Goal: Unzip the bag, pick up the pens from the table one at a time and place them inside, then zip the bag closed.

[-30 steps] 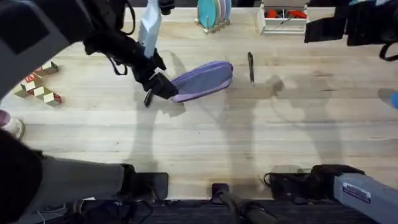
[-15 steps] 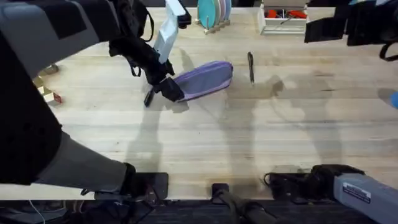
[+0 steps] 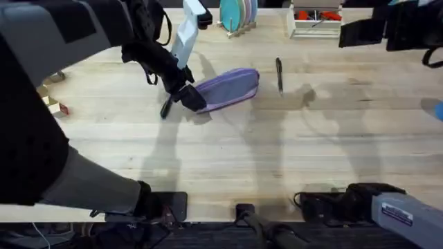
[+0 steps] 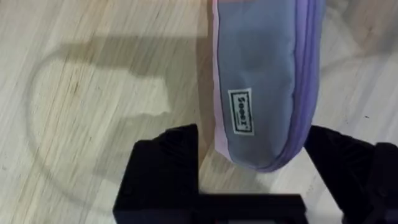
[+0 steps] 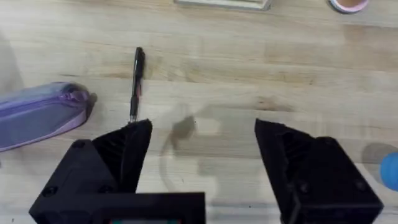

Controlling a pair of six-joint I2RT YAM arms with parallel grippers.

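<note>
The lavender bag (image 3: 225,88) lies tilted on the table (image 3: 277,152), its zipper line shut along the top edge. My left gripper (image 3: 188,97) sits at the bag's left end. In the left wrist view this gripper (image 4: 255,171) is open, with its fingers on either side of the end of the bag (image 4: 261,87). One black pen (image 3: 279,75) lies right of the bag. Another pen (image 3: 165,108) pokes out just below the left gripper. My right gripper (image 5: 205,155) hangs open high above the table, with the pen (image 5: 136,84) and the bag's end (image 5: 37,115) below it.
A rack of plates (image 3: 237,14) and a white tray with red-handled tools (image 3: 315,19) stand at the back edge. Small wooden blocks (image 3: 52,104) lie at the left. A blue object (image 3: 437,109) sits at the right edge. The right arm (image 3: 387,28) looms dark at the upper right.
The left arm swung right and the gripper slid onto the bag's left end a second ago. It has held still for the last half second. Bag and pens have not moved.
</note>
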